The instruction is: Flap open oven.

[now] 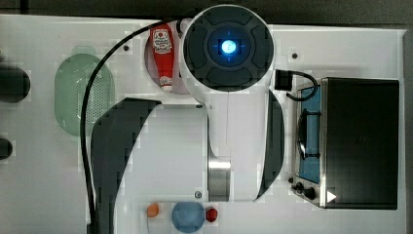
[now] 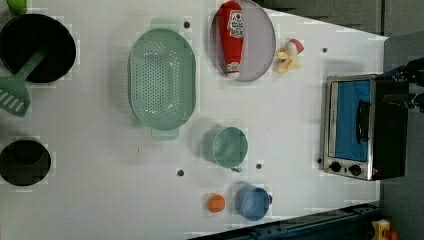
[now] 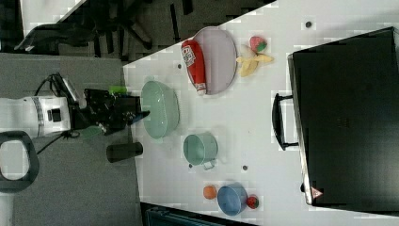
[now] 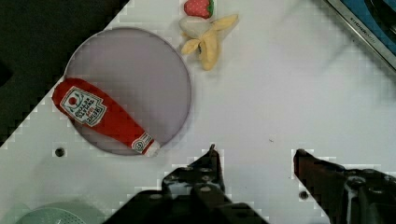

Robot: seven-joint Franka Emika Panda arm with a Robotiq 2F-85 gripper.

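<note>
The oven (image 1: 360, 141) is a black box with a silver front frame, standing at the top view's right on the white table. Its blue-tinted door (image 2: 350, 120) lies flat against the frame, with the dark bar handle (image 3: 277, 121) across it and small black knobs (image 2: 345, 168) at one end. A corner of the oven (image 4: 369, 23) reaches into the wrist view. My gripper (image 4: 256, 156) hangs high above bare table between the purple plate and the oven, apart from both. Its fingers (image 4: 212, 156) are spread open with nothing between them. In the right view my gripper (image 3: 139, 114) appears at the far left.
A purple plate (image 4: 140, 70) carries a red ketchup bottle (image 4: 100, 116). A banana (image 4: 208, 42) and a strawberry (image 4: 198, 7) lie beside it. Farther off are a green colander (image 2: 161, 80), a green cup (image 2: 227, 146), a blue bowl (image 2: 252, 201), an orange ball (image 2: 216, 202) and black pans (image 2: 37, 47).
</note>
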